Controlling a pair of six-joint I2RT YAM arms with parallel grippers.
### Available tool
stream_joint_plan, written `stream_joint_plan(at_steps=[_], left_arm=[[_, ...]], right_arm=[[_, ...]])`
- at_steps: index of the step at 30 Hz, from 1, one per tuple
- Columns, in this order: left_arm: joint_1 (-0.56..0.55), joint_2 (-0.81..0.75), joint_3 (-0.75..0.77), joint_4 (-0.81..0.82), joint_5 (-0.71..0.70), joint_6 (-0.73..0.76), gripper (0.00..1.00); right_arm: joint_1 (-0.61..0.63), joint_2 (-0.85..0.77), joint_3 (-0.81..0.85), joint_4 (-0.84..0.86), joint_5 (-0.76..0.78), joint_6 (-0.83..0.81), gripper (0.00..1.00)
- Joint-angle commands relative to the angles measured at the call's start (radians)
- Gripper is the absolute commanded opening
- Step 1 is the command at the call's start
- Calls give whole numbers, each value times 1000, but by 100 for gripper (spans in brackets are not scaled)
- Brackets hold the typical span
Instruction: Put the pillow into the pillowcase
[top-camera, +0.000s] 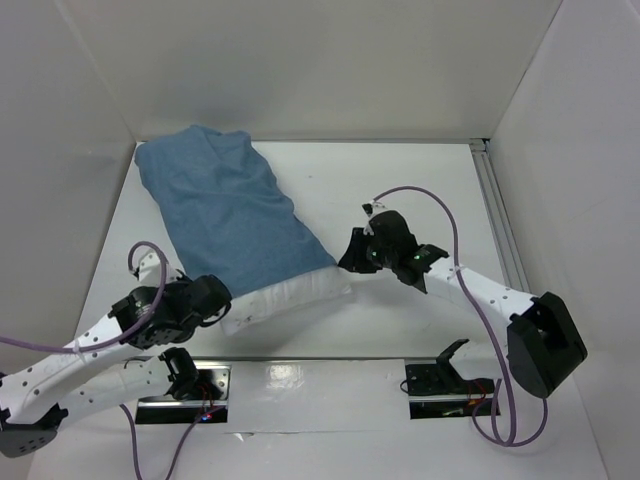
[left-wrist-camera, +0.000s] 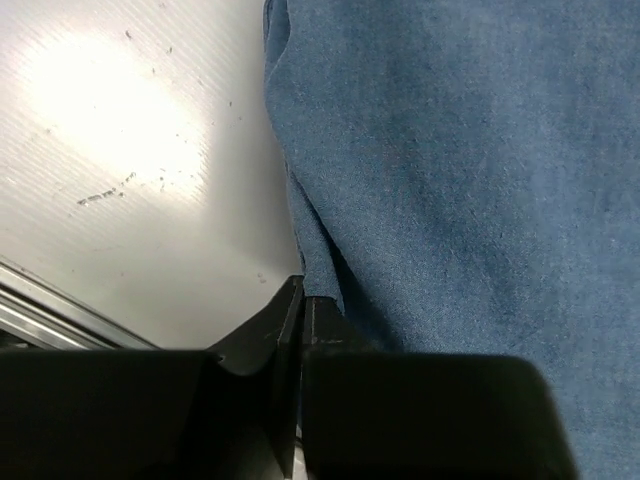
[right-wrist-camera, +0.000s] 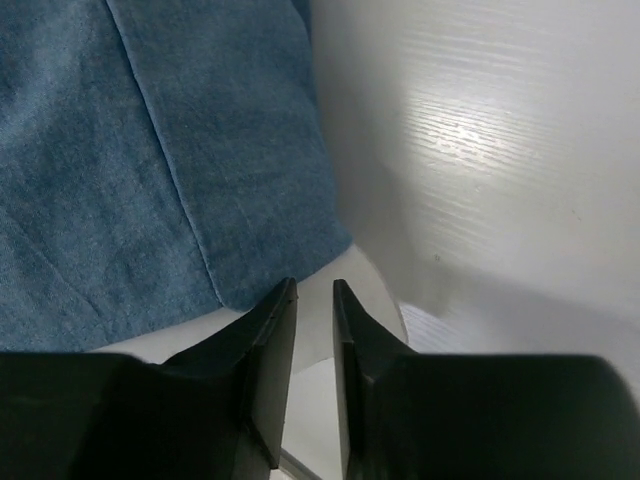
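We see the pillowcase (top-camera: 230, 215) lying flat on the table (top-camera: 420, 180), running from the upper left of the top view down toward the centre. It's muted blue cloth, lightly wrinkled, with the far end bunched against the back wall.

The pillow (top-camera: 290, 298) shows only as a white strip poking out along the case's lower edge, in the lower centre of the frame. The rest is under blue cloth, so we can't tell how far in it sits.

The left gripper (top-camera: 222, 305) is at the strip's left end. In its wrist view the left gripper (left-wrist-camera: 303, 295) has its jaws pressed almost together, and the hem of the pillowcase (left-wrist-camera: 460, 180) runs down into them. We read that as pinched on the case edge. Blue fills the right of that frame, with bare table (left-wrist-camera: 130, 150) at upper left.

The right gripper (top-camera: 348, 258) is at the strip's right end. In its wrist view the right gripper (right-wrist-camera: 314, 285) has its jaws a narrow slot apart, with the white pillow showing behind the gap and nothing between them. The rounded corner of the pillowcase (right-wrist-camera: 120, 160) ends just above the left finger, and a stitched seam line runs down it. The table (right-wrist-camera: 480, 150) fills the right half.
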Motion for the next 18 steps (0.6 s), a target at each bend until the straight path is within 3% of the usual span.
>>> stream_joint_plan(at_steps=[1, 5, 7, 9, 11, 14, 15, 18], left_arm=[[-1, -49, 63, -38, 16, 56, 16], [-1, -104, 100, -56, 16, 79, 54], [-1, -127, 133, -87, 16, 67, 62], [-1, -138, 164, -87, 4, 78, 67], [-1, -138, 173, -21, 4, 193, 81], [-1, -69, 228, 154, 90, 486, 81], [-1, 22, 248, 201, 130, 666, 78], [-1, 223, 392, 228, 260, 880, 73]], right_arm=[[10, 11, 16, 77, -47, -35, 30], [-2, 20, 40, 37, -47, -60, 46], [-13, 11, 49, 24, -47, -69, 57], [-25, 11, 60, 9, -57, -78, 61], [-36, 2, 69, -19, -70, -89, 68], [-36, -24, 69, -68, -94, -98, 71], [-45, -38, 69, -77, -108, -98, 75], [-45, -104, 51, -138, -117, -77, 81]])
